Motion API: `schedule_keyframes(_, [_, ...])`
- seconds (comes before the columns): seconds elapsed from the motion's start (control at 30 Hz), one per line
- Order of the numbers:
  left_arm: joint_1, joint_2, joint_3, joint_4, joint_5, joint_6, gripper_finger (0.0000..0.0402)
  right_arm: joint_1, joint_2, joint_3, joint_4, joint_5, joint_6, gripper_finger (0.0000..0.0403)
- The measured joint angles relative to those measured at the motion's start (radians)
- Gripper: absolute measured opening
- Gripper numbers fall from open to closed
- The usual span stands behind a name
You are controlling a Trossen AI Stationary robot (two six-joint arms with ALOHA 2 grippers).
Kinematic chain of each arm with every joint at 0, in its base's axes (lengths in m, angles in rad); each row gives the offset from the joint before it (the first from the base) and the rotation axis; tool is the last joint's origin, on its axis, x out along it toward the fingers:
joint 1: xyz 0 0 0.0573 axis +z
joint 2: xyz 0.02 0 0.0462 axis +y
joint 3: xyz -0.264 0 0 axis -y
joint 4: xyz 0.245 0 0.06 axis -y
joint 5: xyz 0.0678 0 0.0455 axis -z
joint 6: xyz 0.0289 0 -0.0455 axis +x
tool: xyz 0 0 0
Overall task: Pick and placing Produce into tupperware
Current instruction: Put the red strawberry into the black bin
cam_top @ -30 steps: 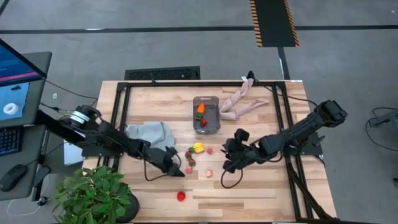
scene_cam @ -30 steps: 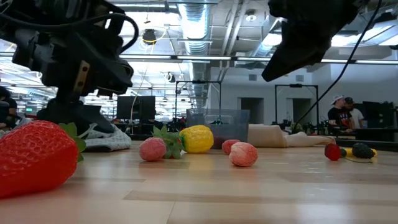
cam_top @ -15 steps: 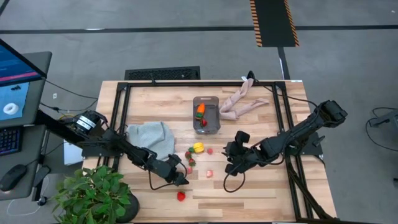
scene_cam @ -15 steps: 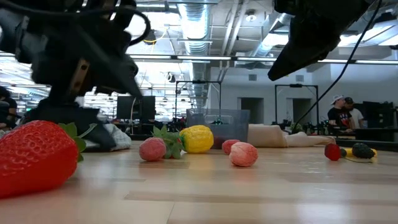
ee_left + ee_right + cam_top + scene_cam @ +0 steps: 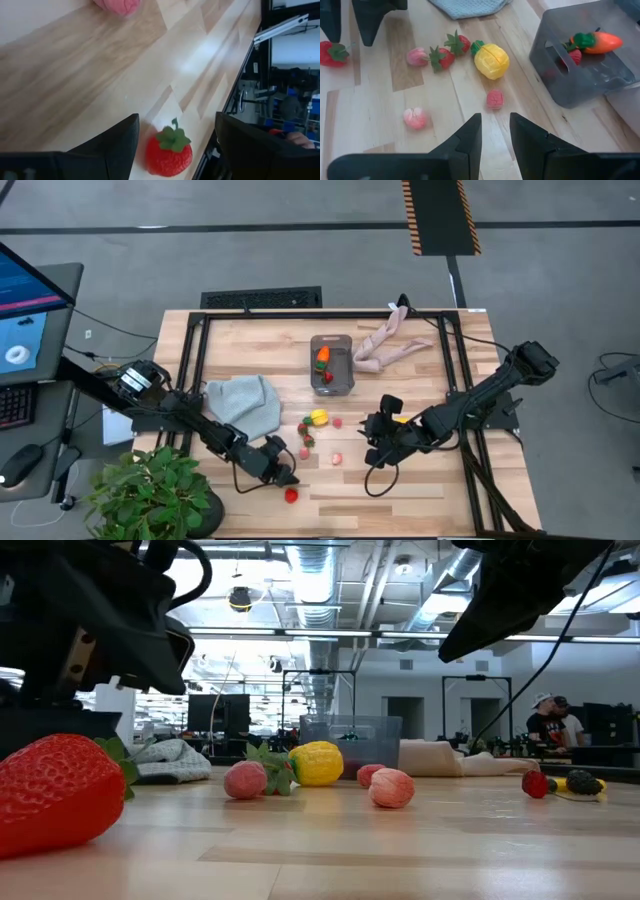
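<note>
Nearest the table's front edge, a red strawberry [image 5: 291, 495] lies alone on the wood, and the left gripper [image 5: 284, 477] hangs just above it at about 11 o'clock; in the left wrist view the berry [image 5: 169, 151] sits in the gap between the two spread fingers [image 5: 116, 145], which stand wide apart and hold nothing. A step farther in, a pale pink berry [image 5: 336, 459] lies at 2 o'clock from the strawberry, and at 3 o'clock from that berry the right gripper [image 5: 374, 448] hovers over the table, its fingers [image 5: 465, 138] narrowly parted with nothing between them. Beyond these lie two small strawberries with green tops [image 5: 305, 435], a yellow pineapple [image 5: 318, 417] and a small pink berry [image 5: 338, 422], grouped at roughly 12 o'clock from the left gripper. The grey cloth [image 5: 243, 401] lies at 9 o'clock from the pineapple. Farther back at mid-table stands the tub [image 5: 332, 365], at 12 o'clock from the pineapple, with a carrot [image 5: 322, 356] and a red piece [image 5: 327, 377] inside. A beige limp object [image 5: 388, 342] lies at the tub's 2 o'clock.
</note>
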Motion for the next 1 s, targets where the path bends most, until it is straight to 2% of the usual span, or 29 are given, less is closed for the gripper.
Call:
schedule_keyframes(0.4, [-0.001, 0.0, 0.0, 0.0, -0.001, 0.0, 0.0203, 0.0, 0.0, 0.0, 0.0, 0.001, 0.004, 0.0123])
schedule_keyframes(1.0, [-0.007, 0.0, 0.0, 0.0, -0.009, 0.003, 0.017, 0.0, 0.0, 0.0, 0.0, 0.003, 0.005, 0.0123])
